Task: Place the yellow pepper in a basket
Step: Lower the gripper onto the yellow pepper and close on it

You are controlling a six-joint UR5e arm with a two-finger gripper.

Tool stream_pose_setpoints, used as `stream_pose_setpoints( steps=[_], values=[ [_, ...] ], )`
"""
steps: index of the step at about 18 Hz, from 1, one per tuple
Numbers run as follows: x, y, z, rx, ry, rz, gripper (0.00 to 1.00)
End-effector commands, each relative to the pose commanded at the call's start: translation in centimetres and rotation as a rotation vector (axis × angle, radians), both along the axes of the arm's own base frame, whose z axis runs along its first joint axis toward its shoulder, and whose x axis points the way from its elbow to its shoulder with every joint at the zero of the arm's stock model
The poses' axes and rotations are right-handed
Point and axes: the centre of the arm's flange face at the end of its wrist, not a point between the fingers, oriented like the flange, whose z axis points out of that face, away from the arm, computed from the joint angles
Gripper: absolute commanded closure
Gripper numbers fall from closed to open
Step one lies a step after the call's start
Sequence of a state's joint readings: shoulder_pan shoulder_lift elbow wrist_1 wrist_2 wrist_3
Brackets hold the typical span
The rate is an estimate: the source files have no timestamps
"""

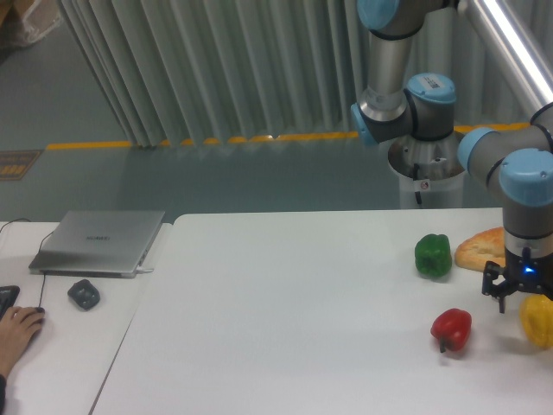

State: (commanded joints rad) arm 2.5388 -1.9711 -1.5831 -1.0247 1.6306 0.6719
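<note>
The yellow pepper [537,321] lies at the right edge of the white table, partly cut off by the frame. My gripper [527,298] hangs well above it and a little to the left, its dark fingers [500,290] spread open. They do not touch it yet. The right side of the gripper runs out of the frame. No basket is in view.
A red pepper [452,329] lies left of the yellow one. A green pepper [433,255] and an orange-tan bread wedge [480,249] sit behind. On the far-left side table are a laptop [99,241], a mouse [84,294] and a person's hand [15,327].
</note>
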Motion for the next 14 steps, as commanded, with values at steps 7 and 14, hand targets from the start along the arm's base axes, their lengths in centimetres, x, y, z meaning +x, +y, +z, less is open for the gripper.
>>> stream_pose_setpoints(
  steps=[7, 14],
  values=[
    [-0.1, 0.0, -1.3, -0.014, -0.015, -0.031, 0.0],
    [-1.1, -1.0, -1.8, -0.02, -0.022, -0.009, 0.0]
  ],
)
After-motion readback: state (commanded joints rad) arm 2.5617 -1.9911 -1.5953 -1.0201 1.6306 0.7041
